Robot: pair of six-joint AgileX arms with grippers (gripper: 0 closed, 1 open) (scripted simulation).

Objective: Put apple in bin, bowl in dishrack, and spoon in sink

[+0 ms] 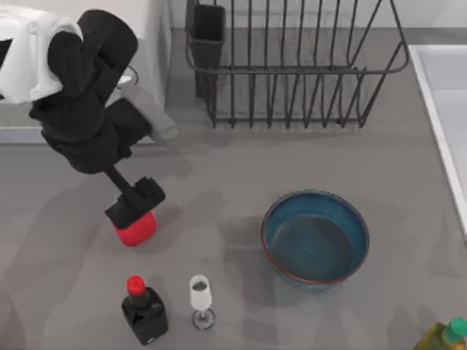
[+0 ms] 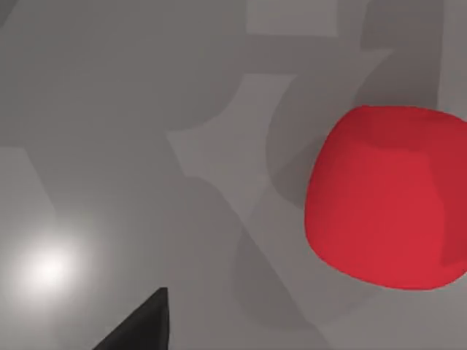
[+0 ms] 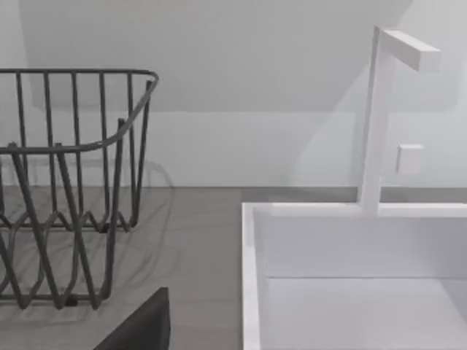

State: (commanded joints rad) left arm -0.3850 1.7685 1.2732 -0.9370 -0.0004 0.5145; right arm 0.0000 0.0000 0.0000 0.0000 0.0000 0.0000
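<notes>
The red apple [image 1: 136, 229] lies on the grey table at the left. My left gripper [image 1: 134, 205] hangs open just above it, partly covering it. In the left wrist view the apple [image 2: 383, 197] sits off to one side of a dark fingertip [image 2: 142, 327], with nothing held. The blue bowl [image 1: 315, 238] stands upright at centre right. The black wire dishrack [image 1: 292, 69] is at the back and appears again as the dishrack [image 3: 66, 189] in the right wrist view. The white sink [image 1: 446, 109] is at the right edge. The spoon and bin are out of view. One fingertip [image 3: 142, 327] of my parked right gripper faces the sink [image 3: 350, 277].
A dark bottle with a red cap [image 1: 144, 312] and a small stemmed glass [image 1: 201, 297] stand near the front, close to the apple. A yellow-green bottle [image 1: 444, 337] is at the front right corner. A white faucet [image 3: 379, 117] rises behind the sink.
</notes>
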